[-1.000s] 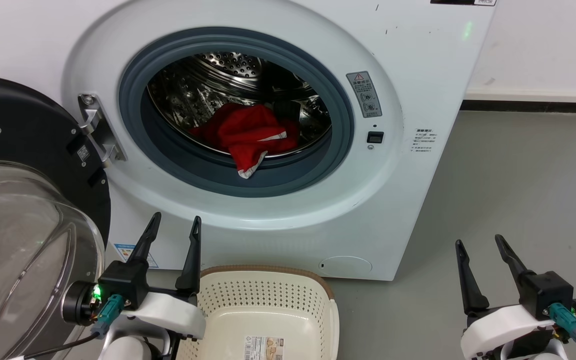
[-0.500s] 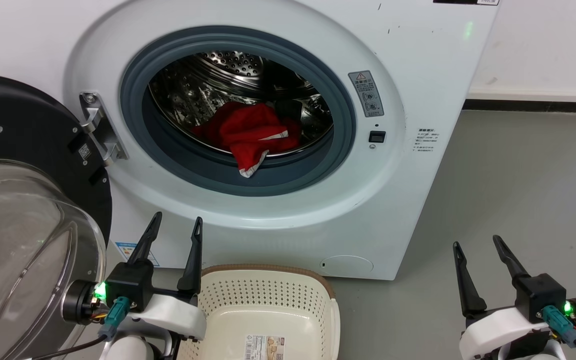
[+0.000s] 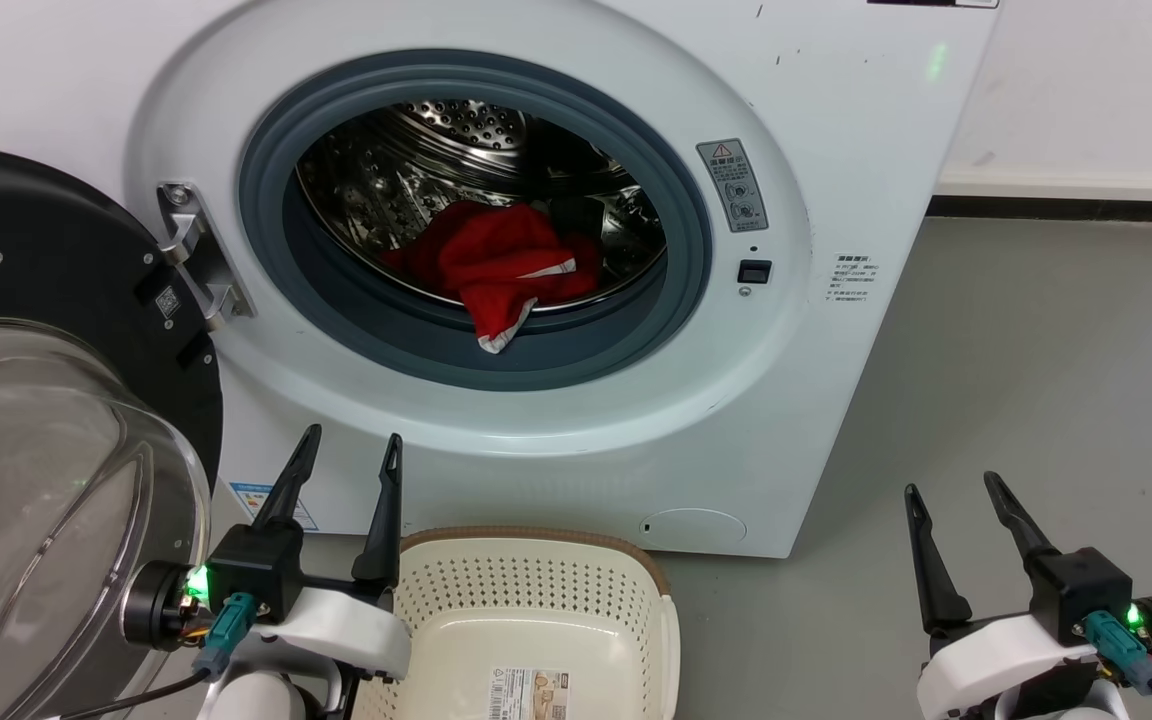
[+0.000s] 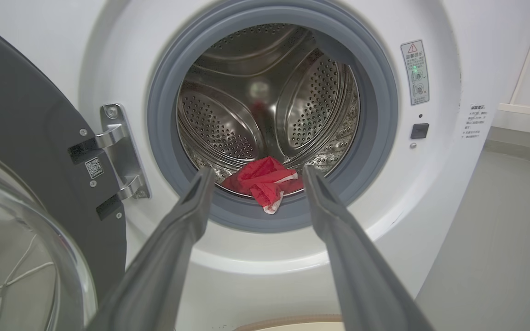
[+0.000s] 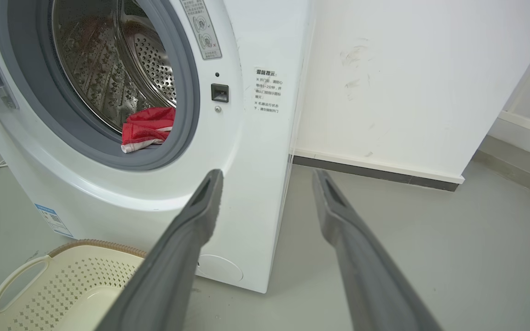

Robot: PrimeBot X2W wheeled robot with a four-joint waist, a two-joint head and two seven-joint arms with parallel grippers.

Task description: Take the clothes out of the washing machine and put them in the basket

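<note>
Right end effector [image 3: 948,484] nudged left, green light [image 3: 1131,612] showing

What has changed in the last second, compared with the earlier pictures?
Very little. The right gripper has edged slightly left in the head view, and a green light now shows on its wrist. Nothing was grasped or released. The left gripper stayed open and still; the clothes still lie in the washing machine; the basket still holds nothing.
</note>
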